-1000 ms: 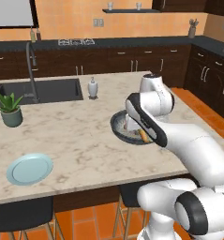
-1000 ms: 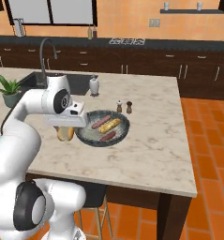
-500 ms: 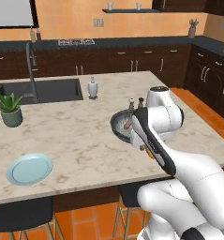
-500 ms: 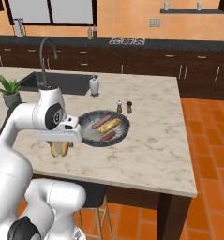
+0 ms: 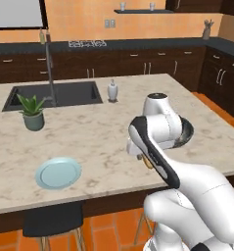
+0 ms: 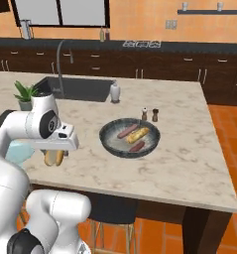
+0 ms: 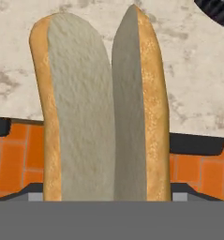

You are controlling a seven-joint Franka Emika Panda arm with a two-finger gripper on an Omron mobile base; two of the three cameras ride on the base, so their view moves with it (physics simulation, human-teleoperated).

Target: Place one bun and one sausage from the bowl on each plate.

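- the gripper (image 6: 54, 158) grasps a bun (image 7: 101, 108) with jaws wide, its long axis running along the fingers.
- the bun hangs over the counter's near edge, between the bowl (image 6: 130, 138) and the light blue plate (image 5: 58, 172).
- the plate lies further left.

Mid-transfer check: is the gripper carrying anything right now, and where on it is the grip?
Yes: the gripper holds a golden-tan split hot-dog bun, hanging below it. The hold looks to be at one end of the bun; the contact itself is hidden.
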